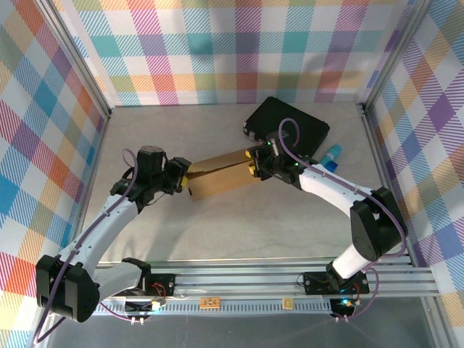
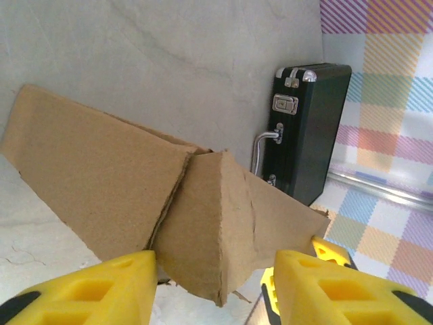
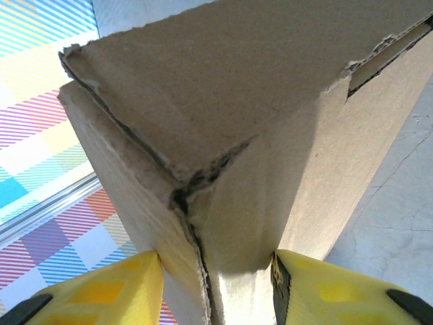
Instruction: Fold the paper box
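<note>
1. Paper box (image 1: 217, 176), plain brown corrugated cardboard, part-folded. It sits at the middle of the grey table (image 1: 217, 239), its long axis running from 9 o'clock to 2 o'clock, with an arm at each end. Judged: it is taken at both ends so the raised walls stay up while the flaps are turned.
2. Right fingers (image 3: 101, 291), yellow. Set narrow and pressed against both faces of the box's 2 o'clock end. This is a firm pinch, probably the anchor.
3. Left fingers (image 2: 122, 284), yellow. They are at the 9 o'clock end, with a pointed flap hanging between them. One finger seems to touch the flap and the other shows a shadowed gap, so a clamp cannot be confirmed.
4. Black hard briefcase (image 1: 286, 129) with metal handle. At 1 o'clock of the box, just behind the right fingers, and apparently no part of the job.
5. Views compared. The overhead view gives the layout but not the contact. The right wrist view adds the ragged corner seam where the panels meet. The left wrist view adds the flap's crease and the briefcase latches.
</note>
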